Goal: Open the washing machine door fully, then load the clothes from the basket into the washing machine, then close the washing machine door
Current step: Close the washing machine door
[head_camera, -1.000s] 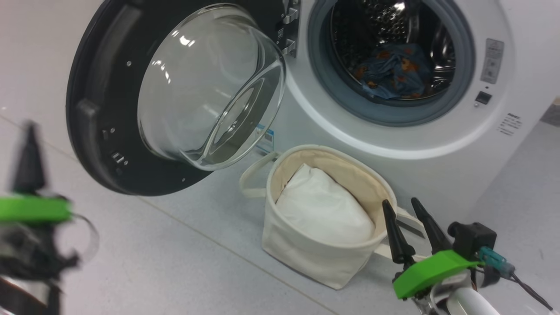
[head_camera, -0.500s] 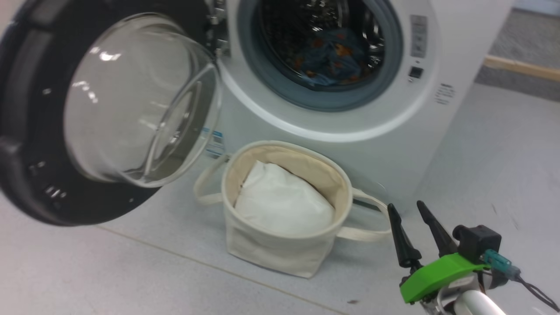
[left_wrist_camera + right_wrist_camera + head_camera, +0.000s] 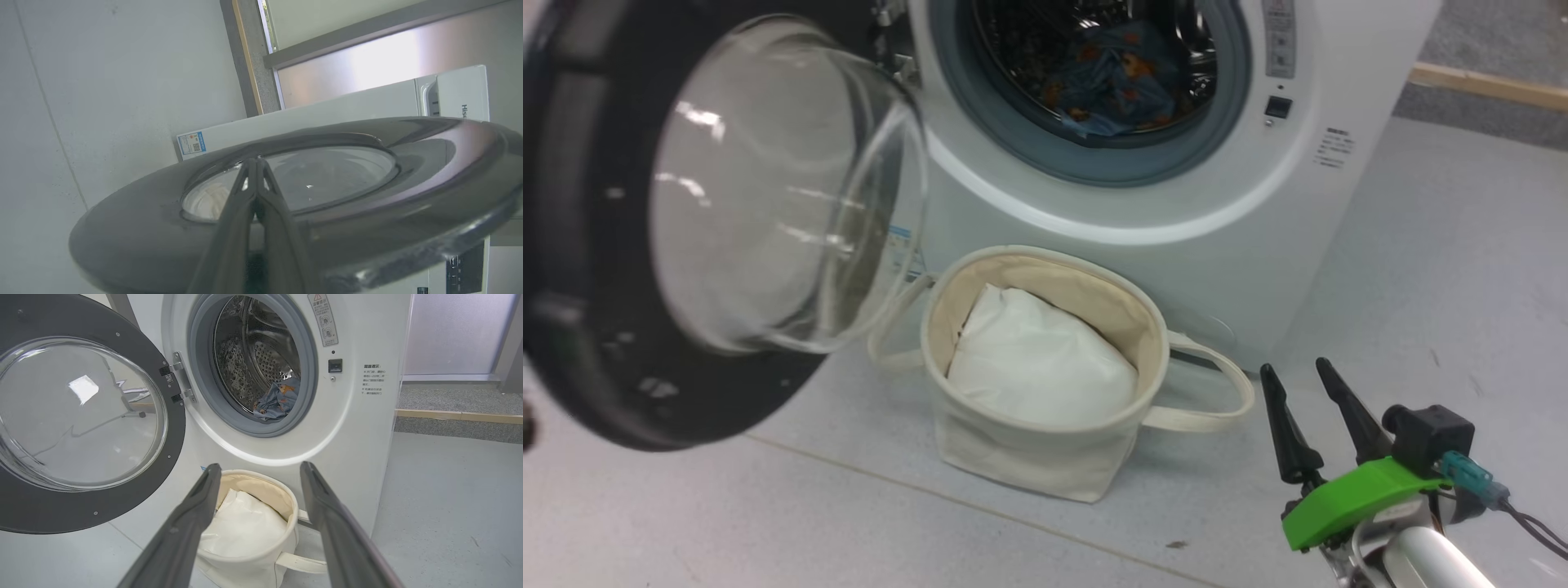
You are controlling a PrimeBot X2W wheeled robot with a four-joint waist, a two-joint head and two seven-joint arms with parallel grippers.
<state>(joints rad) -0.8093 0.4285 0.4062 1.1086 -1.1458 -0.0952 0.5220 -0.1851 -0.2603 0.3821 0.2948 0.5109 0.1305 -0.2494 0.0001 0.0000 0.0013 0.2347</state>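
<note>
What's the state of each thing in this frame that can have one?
washing machine door: open wide
washing machine: drum exposed
clothes: bunched inside the drum
basket: upright on floor, holding white bundle
left gripper: shut, beside the door's outer face
right gripper: open, empty

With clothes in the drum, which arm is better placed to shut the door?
Probably left: the left end effector, shut, is right at the door's outer face; the right end effector hangs open near the basket.
</note>
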